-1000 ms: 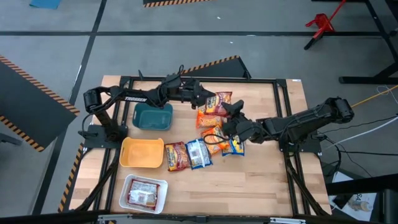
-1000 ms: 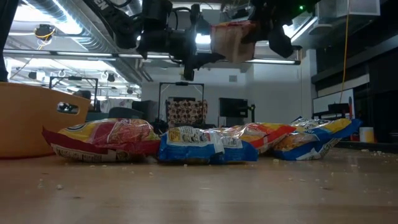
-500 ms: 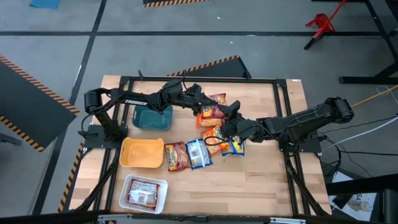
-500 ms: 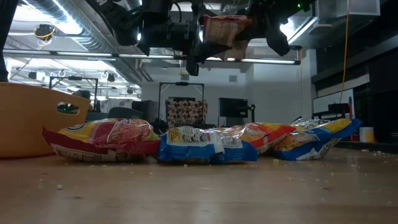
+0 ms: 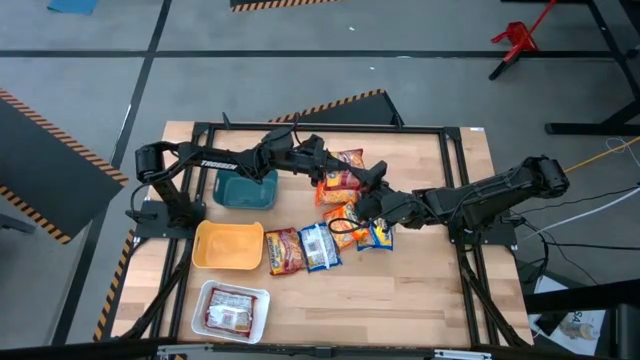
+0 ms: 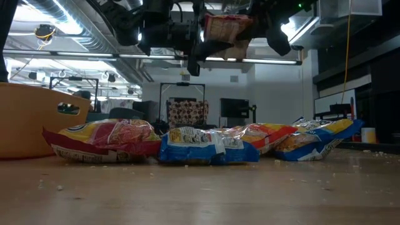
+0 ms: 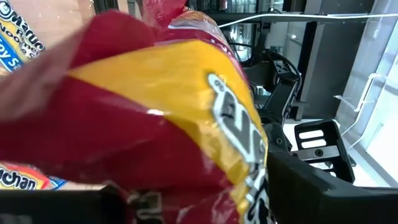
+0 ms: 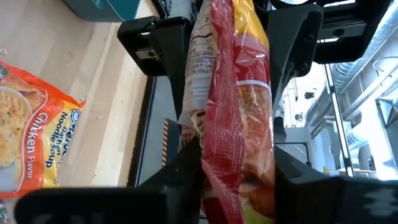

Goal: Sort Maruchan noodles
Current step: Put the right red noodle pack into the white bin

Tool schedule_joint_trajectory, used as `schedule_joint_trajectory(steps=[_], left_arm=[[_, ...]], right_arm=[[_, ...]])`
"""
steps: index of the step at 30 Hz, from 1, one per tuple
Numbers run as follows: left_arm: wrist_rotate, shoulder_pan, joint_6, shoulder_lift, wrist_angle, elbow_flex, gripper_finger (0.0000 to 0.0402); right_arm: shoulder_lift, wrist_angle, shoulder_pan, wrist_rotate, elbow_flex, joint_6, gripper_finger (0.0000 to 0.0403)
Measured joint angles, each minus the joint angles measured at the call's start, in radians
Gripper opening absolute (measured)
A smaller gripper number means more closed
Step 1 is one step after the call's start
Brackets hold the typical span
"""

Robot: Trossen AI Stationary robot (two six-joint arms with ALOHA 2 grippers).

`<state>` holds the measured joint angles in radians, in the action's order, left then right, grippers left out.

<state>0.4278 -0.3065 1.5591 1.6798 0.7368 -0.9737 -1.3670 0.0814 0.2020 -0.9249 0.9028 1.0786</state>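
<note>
Both grippers meet above the table's middle on one red packet (image 8: 233, 93), held aloft. Right gripper (image 5: 368, 190) clamped on it; left gripper (image 5: 322, 160) straddles the same packet, grip uncertain. Other packets (image 5: 305, 248) lie beside yellow tray (image 5: 228, 246).

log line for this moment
right gripper: shut on red packet, raised above table | left gripper: at packet's other end
</note>
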Motion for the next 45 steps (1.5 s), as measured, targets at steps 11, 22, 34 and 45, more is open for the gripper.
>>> schedule_joint_trajectory(steps=[11, 22, 34, 45], left_arm=[[-0.01, -0.013, -0.043, 0.0, -0.001, -0.001, 0.0183], [-0.019, -0.046, -0.065, -0.001, 0.022, -0.003, 0.0183], [-0.001, -0.076, -0.071, -0.001, 0.023, -0.003, 0.0179], [0.015, -0.089, -0.102, -0.001, 0.033, -0.002, 0.015]], right_arm=[[0.0, -0.002, -0.001, 0.029, 0.0, 0.0, 0.011], [-0.001, -0.006, 0.0, 0.05, -0.002, -0.005, 0.026], [0.007, -0.004, 0.001, -0.025, -0.002, -0.032, 0.0277], [0.075, -0.101, 0.002, -0.029, -0.001, -0.162, 0.0278]])
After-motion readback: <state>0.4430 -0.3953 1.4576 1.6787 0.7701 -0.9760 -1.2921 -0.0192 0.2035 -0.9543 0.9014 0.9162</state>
